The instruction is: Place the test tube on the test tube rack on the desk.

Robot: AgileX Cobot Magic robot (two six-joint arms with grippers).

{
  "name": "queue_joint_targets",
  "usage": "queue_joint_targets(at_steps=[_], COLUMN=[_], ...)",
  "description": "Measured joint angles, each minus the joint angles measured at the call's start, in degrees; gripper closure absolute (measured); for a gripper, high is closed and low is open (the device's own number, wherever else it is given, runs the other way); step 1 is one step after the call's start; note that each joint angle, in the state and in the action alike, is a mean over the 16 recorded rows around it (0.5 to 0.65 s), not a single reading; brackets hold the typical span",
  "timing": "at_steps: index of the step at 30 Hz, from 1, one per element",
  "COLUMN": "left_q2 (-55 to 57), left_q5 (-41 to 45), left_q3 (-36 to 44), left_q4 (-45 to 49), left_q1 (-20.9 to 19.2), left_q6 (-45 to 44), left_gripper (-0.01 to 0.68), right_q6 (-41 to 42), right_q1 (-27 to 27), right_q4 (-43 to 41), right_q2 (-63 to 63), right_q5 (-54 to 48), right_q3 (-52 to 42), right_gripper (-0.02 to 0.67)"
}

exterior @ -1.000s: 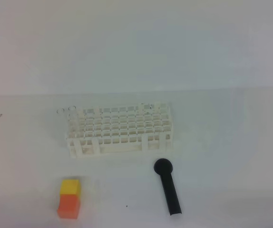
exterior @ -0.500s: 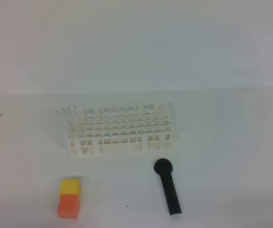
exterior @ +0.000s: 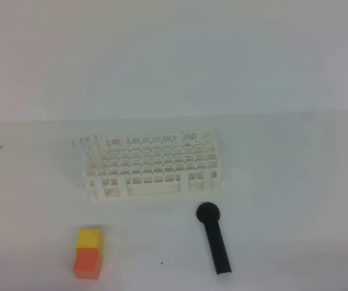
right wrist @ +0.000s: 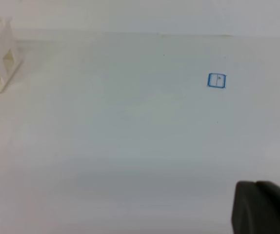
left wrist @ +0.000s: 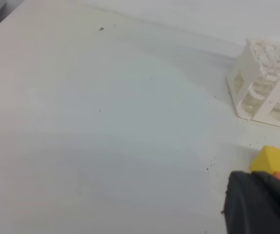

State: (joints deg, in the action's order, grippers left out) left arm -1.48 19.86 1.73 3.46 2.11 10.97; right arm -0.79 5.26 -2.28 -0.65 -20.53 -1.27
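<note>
Overhead view, left to right: yellow-and-orange block (exterior: pixel 88 253) on the desk (exterior: pixel 283 182); test tube rack (exterior: pixel 153 165), clear test tube rims (exterior: pixel 84 140) at its far-left corner; black round-headed tool (exterior: pixel 214 237). Left gripper (left wrist: pixel 259 202) and right gripper (right wrist: pixel 264 207), jaws closed, hold nothing.

Test tube rack (exterior: pixel 153 167) mid-desk (exterior: pixel 283 200); block (exterior: pixel 88 253) front-left, round-headed tool (exterior: pixel 214 237) front-right.

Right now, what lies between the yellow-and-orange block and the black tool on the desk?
Only bare desk with one tiny dark speck lies between the block and the black tool, as the exterior high view shows.
</note>
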Motion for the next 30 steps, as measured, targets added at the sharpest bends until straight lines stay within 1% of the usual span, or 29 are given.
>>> queue_joint_targets(at_steps=[30], left_q2=[0.0], left_q5=[-0.4], left_q3=[0.1], left_q4=[0.0], left_q1=[0.0], left_q6=[0.0], left_gripper=[0.674], right_q6=[0.0], right_q1=[0.0], right_q4=[0.0], right_q2=[0.0], right_q5=[0.0], right_q3=[0.0], right_gripper=[0.65])
